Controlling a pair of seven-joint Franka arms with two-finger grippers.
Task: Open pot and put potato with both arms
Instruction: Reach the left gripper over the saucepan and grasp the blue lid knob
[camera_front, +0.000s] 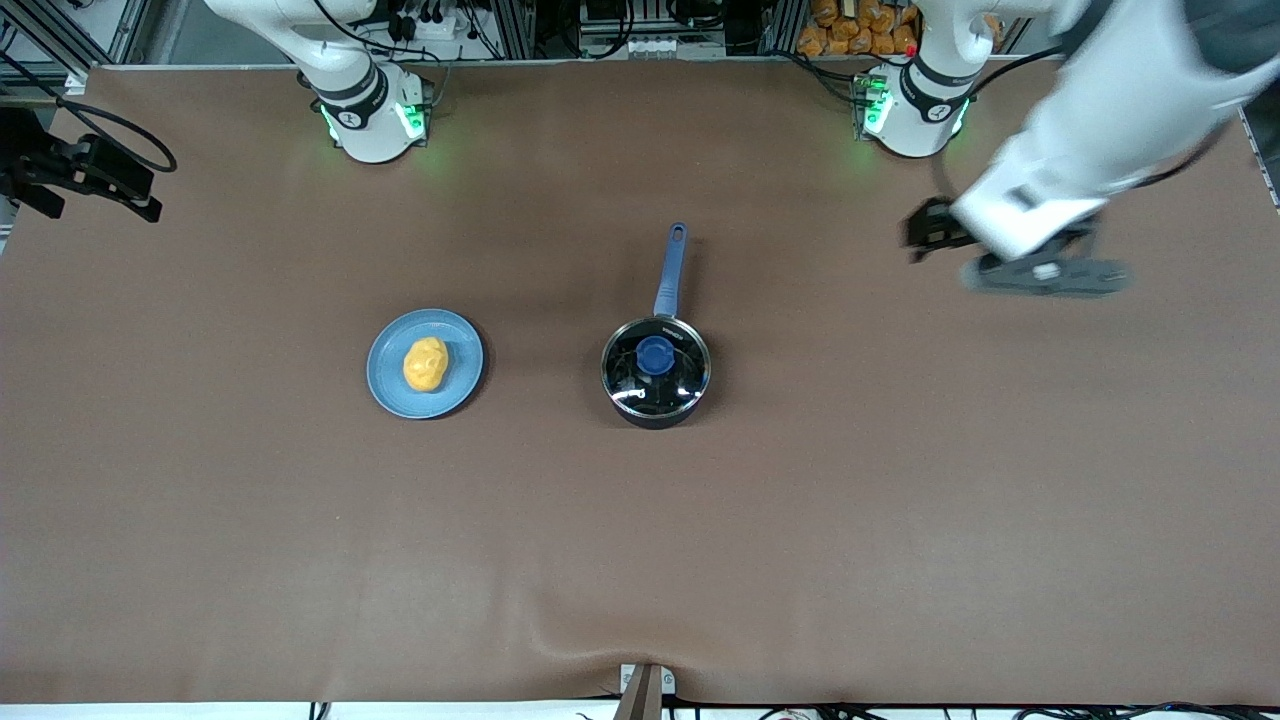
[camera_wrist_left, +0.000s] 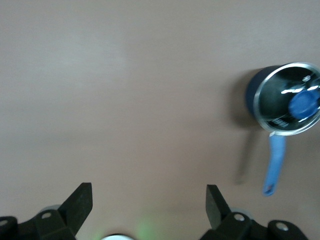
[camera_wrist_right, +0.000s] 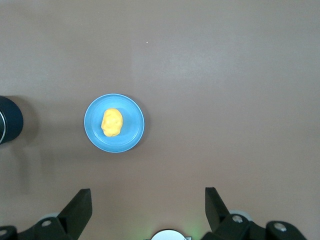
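The black pot (camera_front: 656, 372) stands mid-table with its glass lid on. The lid's blue knob (camera_front: 656, 354) is on top, and the blue handle (camera_front: 670, 270) points toward the arms' bases. The yellow-orange potato (camera_front: 425, 363) lies on a light-blue plate (camera_front: 390, 385) beside the pot, toward the right arm's end. My left gripper (camera_front: 1045, 272) hangs in the air over bare table toward the left arm's end, open and empty (camera_wrist_left: 148, 197). Its wrist view shows the pot (camera_wrist_left: 287, 100). My right gripper (camera_wrist_right: 148, 200) is open and empty, high over the table. It sees the potato (camera_wrist_right: 112, 122) and the plate (camera_wrist_right: 95, 132).
The arms' bases (camera_front: 372, 115) (camera_front: 912, 105) stand along the table's edge farthest from the front camera. My black right gripper hangs at the right arm's end of the table. The brown table cover (camera_front: 640, 560) has a small crease at the near edge.
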